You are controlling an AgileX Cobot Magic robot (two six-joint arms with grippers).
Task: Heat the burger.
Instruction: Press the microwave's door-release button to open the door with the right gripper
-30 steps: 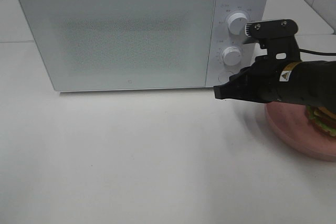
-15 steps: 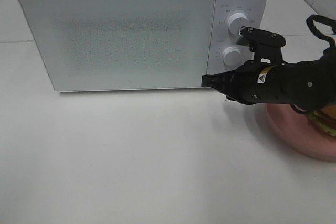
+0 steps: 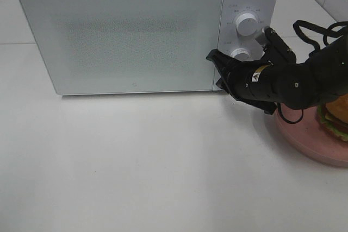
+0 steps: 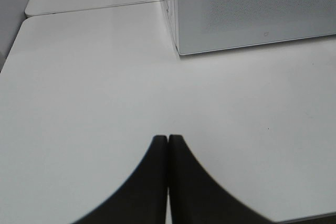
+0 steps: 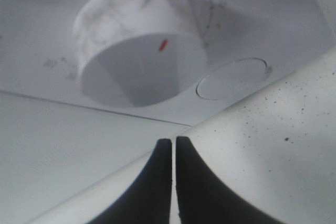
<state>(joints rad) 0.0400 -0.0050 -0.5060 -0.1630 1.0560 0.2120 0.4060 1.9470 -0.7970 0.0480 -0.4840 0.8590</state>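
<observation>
Burger [image 3: 338, 113] sat on its plate [image 3: 310, 142] at the frame's right edge, behind the right gripper [image 3: 212, 56], whose jaws, pressed together, pointed away from it at the microwave [image 3: 136, 36] door's edge beside the lower knob [image 3: 240, 54]; that gripper seemed much the nearer.

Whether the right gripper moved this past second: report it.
Yes. The right gripper moved left and up, from below the microwave's panel to its door seam beside the lower knob.
</observation>
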